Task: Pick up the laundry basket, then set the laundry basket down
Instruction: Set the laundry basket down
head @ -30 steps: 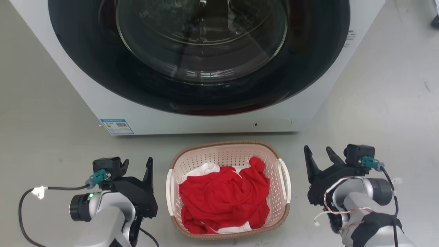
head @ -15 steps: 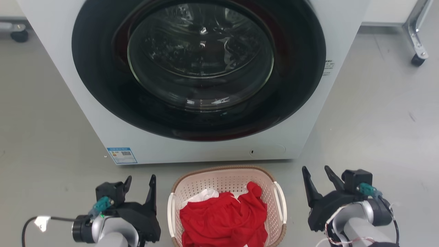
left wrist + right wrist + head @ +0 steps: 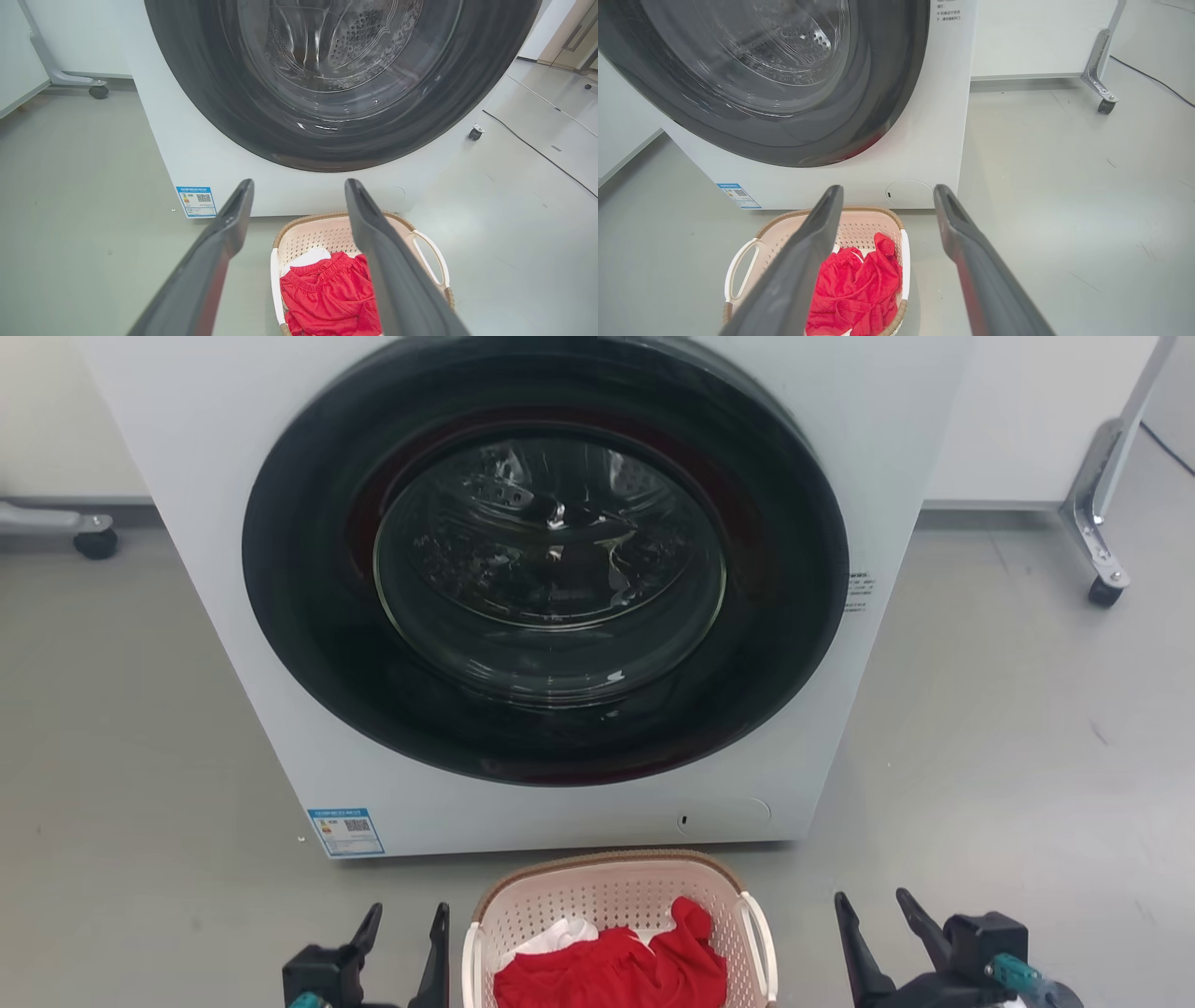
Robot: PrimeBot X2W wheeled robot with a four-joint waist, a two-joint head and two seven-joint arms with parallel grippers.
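Pinkish laundry basket (image 3: 607,896), apparently ungripped, between left gripper (image 3: 407,933) and right gripper (image 3: 873,924); jaws apart.

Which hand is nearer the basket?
Left. The left hand is close beside the basket, by its left handle but apart from it; the right hand stands farther off on the other side. Both are open.

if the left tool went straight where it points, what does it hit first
Probably the washing machine, at its lower front; the left tool seems aimed over the laundry basket, though depth is unclear.
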